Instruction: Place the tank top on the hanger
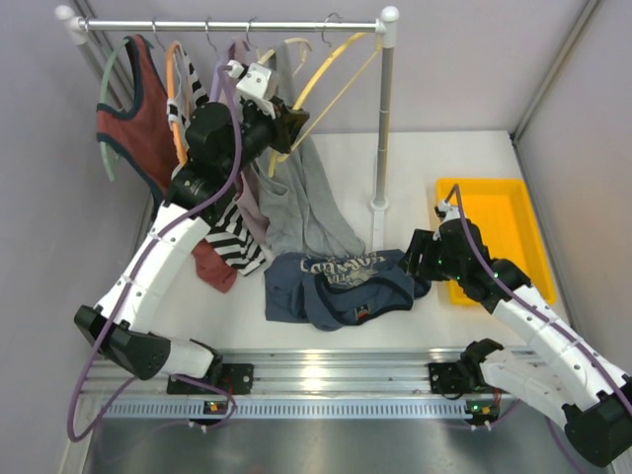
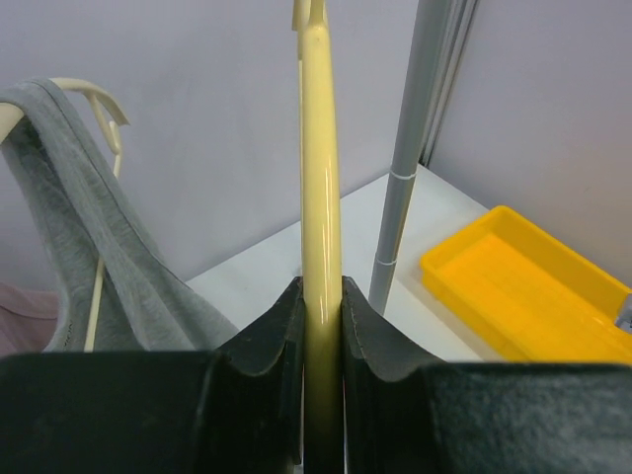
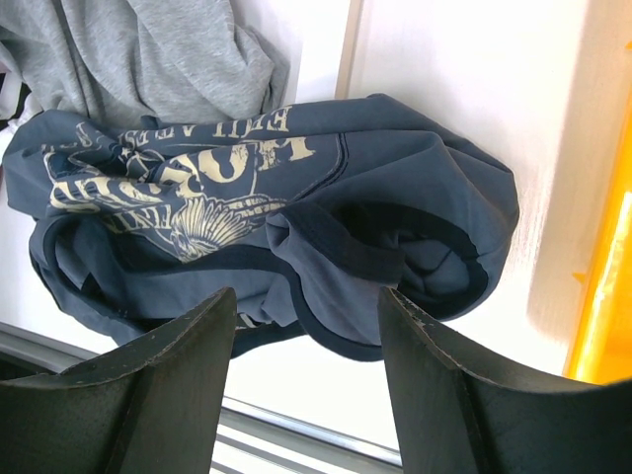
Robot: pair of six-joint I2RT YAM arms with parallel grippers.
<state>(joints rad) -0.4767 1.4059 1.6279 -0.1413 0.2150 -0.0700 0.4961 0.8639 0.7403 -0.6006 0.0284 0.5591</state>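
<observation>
White surface (image 1: 415, 163): tank top (image 1: 341, 286) bunched at its front edge, back-right corner bare; right end effector (image 3: 306, 298) wide beside the top, left end effector (image 2: 321, 301) clamped on the hanger (image 2: 318, 148).

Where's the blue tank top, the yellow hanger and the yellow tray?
blue tank top (image 1: 341, 269): top view, on its pale print.
yellow hanger (image 2: 321, 197): left wrist view, middle of its bar.
yellow tray (image 1: 509, 212): top view, bare floor.
</observation>
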